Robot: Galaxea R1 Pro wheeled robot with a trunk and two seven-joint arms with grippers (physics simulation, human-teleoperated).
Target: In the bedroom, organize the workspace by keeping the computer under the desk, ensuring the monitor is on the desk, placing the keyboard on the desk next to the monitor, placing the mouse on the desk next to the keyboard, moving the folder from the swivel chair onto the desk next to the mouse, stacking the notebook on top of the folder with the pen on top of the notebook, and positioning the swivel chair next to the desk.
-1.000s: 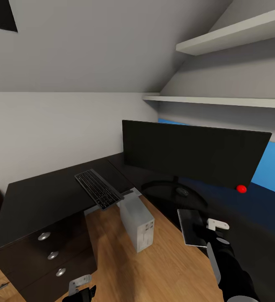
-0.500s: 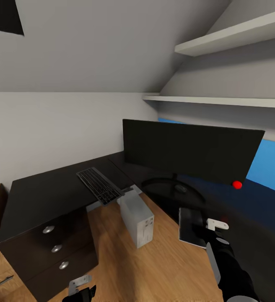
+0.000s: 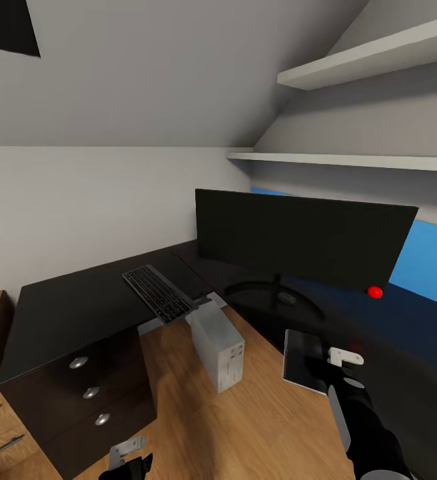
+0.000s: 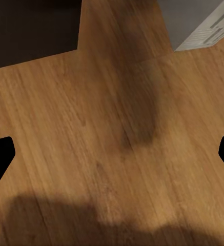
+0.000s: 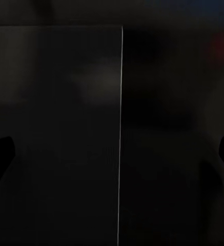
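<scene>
- Over the last second our view has swung slightly; the things themselves have not moved, only the thin dark grey notebook (image 3: 303, 367) has tilted a little in our grip.
- Our right pincer (image 3: 330, 371) holds that notebook at 5 o'clock, over the near edge of the long black L-shaped table (image 3: 65, 310).
- The wide black monitor (image 3: 302, 240) stands at 2 o'clock, the flat black keyboard (image 3: 157, 293) at 9 o'clock, the light grey computer tower (image 3: 218, 348) underneath.
- Our left pincer (image 3: 128, 459) hangs at 7 o'clock over the wooden floor (image 4: 91, 133), apparently spread and empty.
- We judge the blue folder, unseen, must come first.
</scene>
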